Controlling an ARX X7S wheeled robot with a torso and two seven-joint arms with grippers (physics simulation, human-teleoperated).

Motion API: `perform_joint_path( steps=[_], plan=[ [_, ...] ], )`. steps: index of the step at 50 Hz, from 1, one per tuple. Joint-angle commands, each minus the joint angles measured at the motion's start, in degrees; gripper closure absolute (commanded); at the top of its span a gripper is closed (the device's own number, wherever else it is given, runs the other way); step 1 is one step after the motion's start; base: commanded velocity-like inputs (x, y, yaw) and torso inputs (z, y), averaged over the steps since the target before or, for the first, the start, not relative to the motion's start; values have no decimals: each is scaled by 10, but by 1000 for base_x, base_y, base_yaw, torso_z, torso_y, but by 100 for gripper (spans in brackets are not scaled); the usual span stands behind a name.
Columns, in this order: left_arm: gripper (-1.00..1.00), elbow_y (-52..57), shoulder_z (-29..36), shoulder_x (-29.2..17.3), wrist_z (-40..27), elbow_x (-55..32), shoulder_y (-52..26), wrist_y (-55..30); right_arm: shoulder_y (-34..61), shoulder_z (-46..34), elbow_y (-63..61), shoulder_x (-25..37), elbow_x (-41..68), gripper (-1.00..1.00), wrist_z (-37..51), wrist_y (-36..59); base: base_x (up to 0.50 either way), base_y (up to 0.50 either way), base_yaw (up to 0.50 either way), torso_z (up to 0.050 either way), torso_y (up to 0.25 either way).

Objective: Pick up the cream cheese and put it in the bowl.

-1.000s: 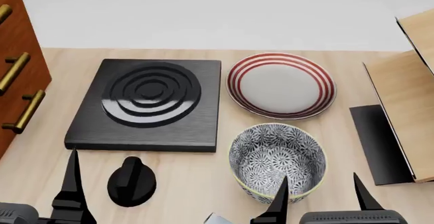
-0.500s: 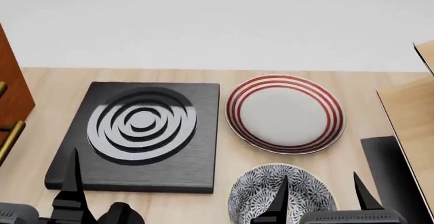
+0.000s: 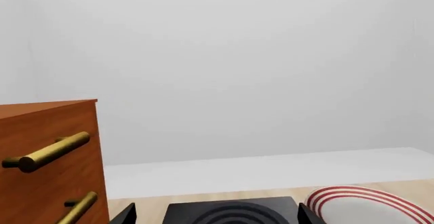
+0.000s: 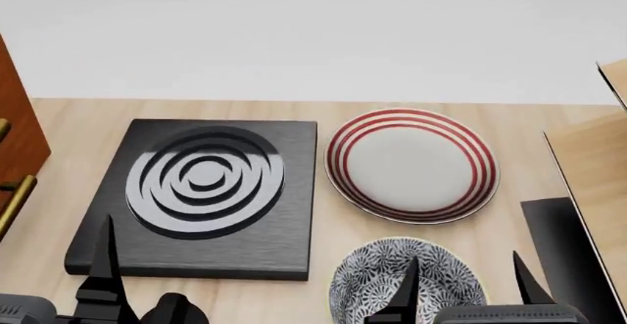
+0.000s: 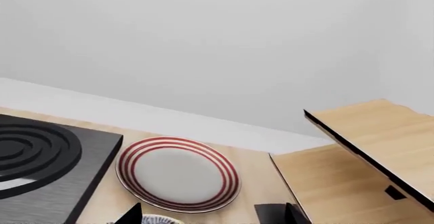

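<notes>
Search step: cream cheese not in view. Bowl (image 4: 407, 286) sits just below the red-ringed plate (image 4: 412, 164). Both tools empty, fingers apart: left tool (image 4: 103, 294), right tool (image 4: 460, 294). Next: find the box.

A simulated kitchen: stove burner (image 4: 205, 181), plate (image 4: 412, 164), wooden drawers (image 3: 48, 163)

A pale light-wood tabletop (image 4: 324, 247) carries everything. On it lies a square black burner slab with raised concentric rings (image 4: 201, 192), and just beside the slab's right edge sits a flat white plate with red rings (image 4: 412, 166). Nearer the robot than the slab's right corner stands the deep round blue-and-white floral bowl (image 4: 377, 280), and a black knob-like piece (image 4: 176, 311) shows at the slab's near edge.
</notes>
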Motion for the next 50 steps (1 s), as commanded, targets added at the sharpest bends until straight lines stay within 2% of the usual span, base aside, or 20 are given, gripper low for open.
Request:
perform_joint_path(
  steps=[1,24,32,34,39,41,47,50],
  plan=[
    [-100,-20,9,-1,3,4,11,21,0,5,-2,-4,3,-100,6,9,0,0,0,0,0],
    [-100,-23,12,-7,-6,-3,11,27,0,4,-39,4,14,-100,11,36,0,0,0,0,0],
    [-100,-21,15,-10,-8,-5,12,28,15,5,-118,29,25,-100,-17,128,0,0,0,0,0],
    [-100,-21,16,-10,-9,-5,14,30,30,12,-165,37,31,-100,-28,187,0,0,0,0,0],
    [-100,-21,17,-12,-10,-7,12,27,47,-7,-237,68,22,-100,-37,281,0,0,0,0,0],
    [-100,-20,18,-12,-11,-8,11,26,44,9,-257,64,32,-100,-48,303,0,0,0,0,0],
    [-100,-21,20,-14,-12,-10,10,25,17,15,-259,85,27,-100,-65,289,0,0,0,0,0],
    [-100,-21,20,-15,-14,-11,10,23,-3,22,-259,80,-7,-100,-108,275,0,0,0,0,0]
  ],
)
